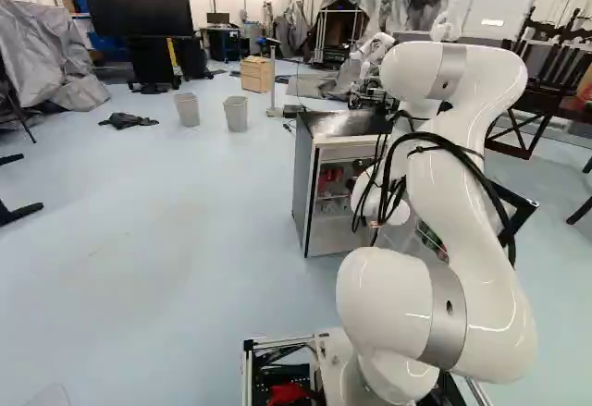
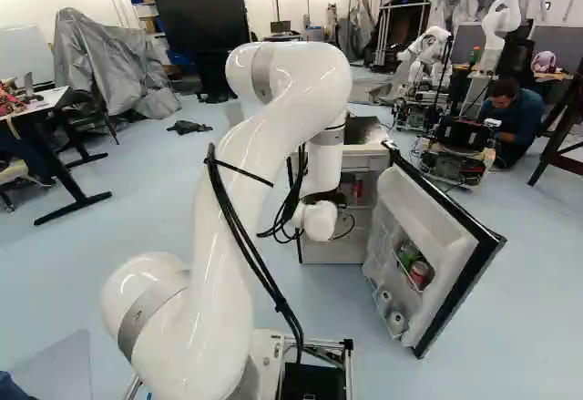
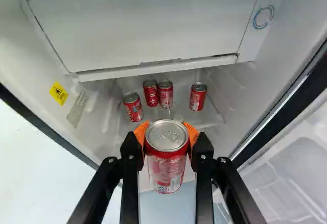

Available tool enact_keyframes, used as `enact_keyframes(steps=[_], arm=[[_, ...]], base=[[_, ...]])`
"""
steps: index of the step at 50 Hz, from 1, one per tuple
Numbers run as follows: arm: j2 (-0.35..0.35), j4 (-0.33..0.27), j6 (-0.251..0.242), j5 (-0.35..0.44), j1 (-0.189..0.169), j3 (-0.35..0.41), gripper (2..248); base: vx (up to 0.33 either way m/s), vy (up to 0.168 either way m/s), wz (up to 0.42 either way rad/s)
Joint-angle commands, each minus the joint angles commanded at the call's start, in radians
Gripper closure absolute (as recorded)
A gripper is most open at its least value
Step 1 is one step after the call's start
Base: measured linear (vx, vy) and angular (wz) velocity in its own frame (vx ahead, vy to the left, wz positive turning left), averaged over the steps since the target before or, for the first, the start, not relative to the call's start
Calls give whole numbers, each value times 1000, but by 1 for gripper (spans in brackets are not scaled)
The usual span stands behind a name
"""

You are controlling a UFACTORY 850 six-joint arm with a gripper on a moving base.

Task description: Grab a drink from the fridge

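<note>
Because the can point(image 3: 167, 164) was probably slick and dentable, gentle side pressure was needed. It was clasped near its rim by the gripper point(image 3: 166, 133).

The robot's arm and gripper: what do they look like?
The arm is glossy white and rounded, with silver-grey bands and black cables strapped along it. The gripper is black, its two fingers tipped with orange pads.
</note>
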Motion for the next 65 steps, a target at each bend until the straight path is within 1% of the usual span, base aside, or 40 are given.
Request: enact_keyframes(steps=[17, 25, 65], arm=[[99, 0, 0, 0, 2, 102, 150], [137, 0, 0, 0, 2, 134, 150], [272, 0, 0, 0, 2, 193, 150]], base=[[0, 0, 0], [0, 0, 0], [0, 0, 0]])
